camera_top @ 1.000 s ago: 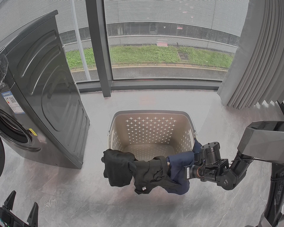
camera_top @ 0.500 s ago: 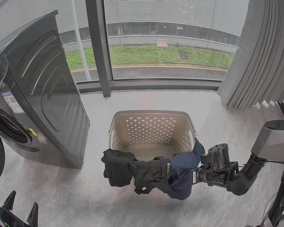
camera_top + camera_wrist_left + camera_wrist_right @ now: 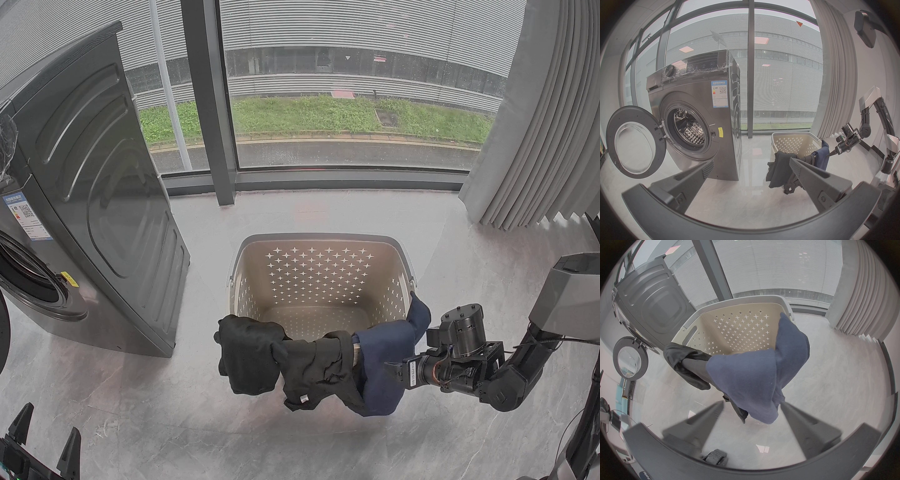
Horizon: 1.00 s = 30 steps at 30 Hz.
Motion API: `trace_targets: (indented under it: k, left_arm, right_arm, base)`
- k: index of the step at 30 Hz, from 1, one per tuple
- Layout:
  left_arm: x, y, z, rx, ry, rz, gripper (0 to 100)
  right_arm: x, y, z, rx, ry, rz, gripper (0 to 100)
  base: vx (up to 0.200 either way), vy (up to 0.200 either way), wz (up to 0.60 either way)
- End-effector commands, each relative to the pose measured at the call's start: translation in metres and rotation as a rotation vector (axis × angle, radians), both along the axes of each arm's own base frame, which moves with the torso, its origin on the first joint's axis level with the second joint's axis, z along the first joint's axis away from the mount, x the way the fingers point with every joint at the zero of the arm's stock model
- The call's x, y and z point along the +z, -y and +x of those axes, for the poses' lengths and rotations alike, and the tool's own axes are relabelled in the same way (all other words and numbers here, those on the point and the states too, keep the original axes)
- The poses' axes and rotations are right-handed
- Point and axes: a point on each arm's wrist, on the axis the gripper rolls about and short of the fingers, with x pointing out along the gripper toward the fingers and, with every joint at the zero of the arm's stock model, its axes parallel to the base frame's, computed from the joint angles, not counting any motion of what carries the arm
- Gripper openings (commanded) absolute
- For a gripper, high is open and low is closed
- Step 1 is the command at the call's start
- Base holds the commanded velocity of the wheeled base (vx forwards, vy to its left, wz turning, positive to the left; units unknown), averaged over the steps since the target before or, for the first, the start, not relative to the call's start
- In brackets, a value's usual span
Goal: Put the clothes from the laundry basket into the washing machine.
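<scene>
1. While soft cloth drapes over its near rim, the laundry basket (image 3: 320, 238) stands on the glossy, grey-veined floor (image 3: 187, 431). It is a beige plastic tub with rounded corners, a grey rim and walls pierced by star-shaped holes.
2. A navy garment (image 3: 386, 365) hangs in thick folds over the basket's near right corner. Crumpled black garments (image 3: 250, 357) sag over the near rim just to its left.
3. The right jaws stand apart, tips at the navy garment's right side, with its lower fold between them. Whether they touch it cannot be told.
4. The left jaws, also apart, sit near left, well apart from the basket.
5. The washing machine (image 3: 100, 187), at left, is dark grey metal with a ribbed side; its round door (image 3: 636, 142) is open on a perforated steel drum (image 3: 689, 128).
</scene>
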Motion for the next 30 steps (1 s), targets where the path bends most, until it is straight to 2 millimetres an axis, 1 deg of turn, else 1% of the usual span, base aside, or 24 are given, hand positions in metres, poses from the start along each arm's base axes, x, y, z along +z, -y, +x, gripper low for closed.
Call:
trace_targets:
  k: [1, 5, 8, 12, 15, 16, 24, 30]
  left_arm:
    - [-0.005, 0.0, 0.0, -0.001, 0.0, 0.0, 100]
    - [-0.005, 0.0, 0.0, 0.0, 0.0, -0.001, 100]
    - [-0.005, 0.0, 0.0, -0.001, 0.0, -0.001, 100]
    - [-0.005, 0.0, 0.0, -0.001, 0.0, -0.001, 100]
    - [-0.005, 0.0, 0.0, -0.001, 0.0, -0.001, 100]
    - [-0.005, 0.0, 0.0, -0.001, 0.0, -0.001, 100]
    - [-0.005, 0.0, 0.0, -0.001, 0.0, -0.001, 100]
    - [-0.005, 0.0, 0.0, -0.001, 0.0, -0.001, 100]
  right_arm:
    - [-0.005, 0.0, 0.008, -0.011, -0.003, -0.002, 100]
    - [-0.01, -0.001, 0.019, -0.023, 0.004, 0.002, 100]
    - [-0.017, -0.004, 0.029, -0.03, 0.004, 0.002, 100]
    - [-0.021, -0.005, 0.035, -0.034, 0.005, -0.001, 100]
    - [-0.02, -0.006, 0.04, -0.03, 0.021, -0.002, 100]
    - [-0.02, -0.007, 0.04, -0.028, 0.022, 0.0, 0]
    - [-0.018, -0.011, 0.038, -0.015, 0.051, 0.017, 0]
    - [-0.017, -0.014, 0.03, 0.003, 0.044, 0.018, 0]
  base:
    - [0.0, 0.0, 0.0]
    - [0.0, 0.0, 0.0]
    - [0.0, 0.0, 0.0]
    - [0.0, 0.0, 0.0]
    - [0.0, 0.0, 0.0]
    - [0.0, 0.0, 0.0]
    - [0.0, 0.0, 0.0]
    - [0.0, 0.0, 0.0]
